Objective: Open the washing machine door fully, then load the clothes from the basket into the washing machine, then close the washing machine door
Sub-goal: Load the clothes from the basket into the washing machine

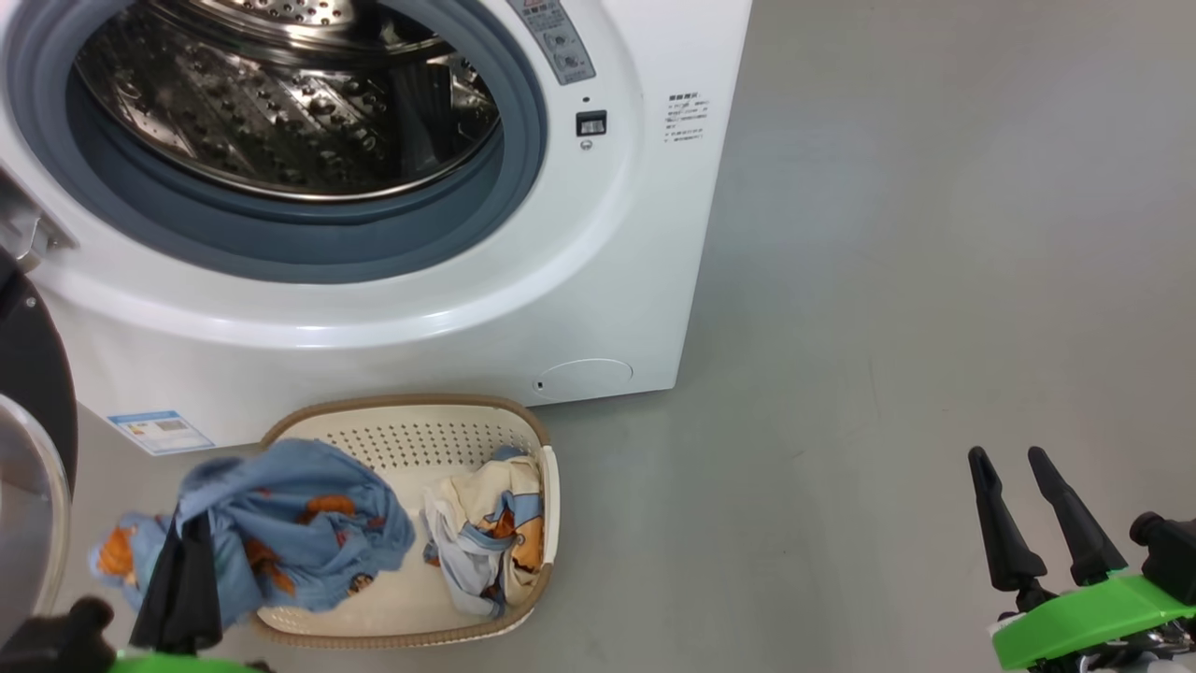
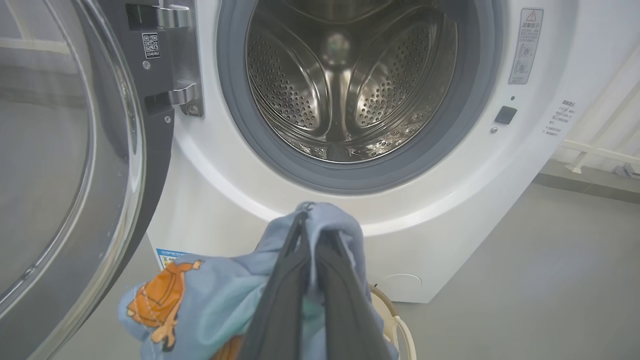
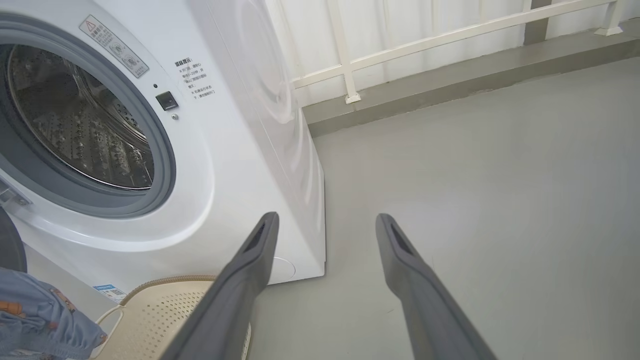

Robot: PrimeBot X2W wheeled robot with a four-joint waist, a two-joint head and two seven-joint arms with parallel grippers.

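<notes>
The left hand [image 2: 315, 227] is gripping a light blue garment [image 1: 299, 523] tight between its fingers, holding it over the left end of the basket [image 1: 402, 404], which is sitting against the washing machine [image 1: 598, 280]. It should be carrying the cloth high enough that the hanging tail is clearing the gasket [image 2: 350, 175] lip, then letting go deep in the drum [image 2: 345, 85]. The door [image 2: 75, 175] is standing wide open, crowding the left side. The right hand [image 1: 1007, 460] is hanging open over bare floor [image 1: 934, 234]. A cream garment [image 1: 486, 523] is lying in the basket.
</notes>
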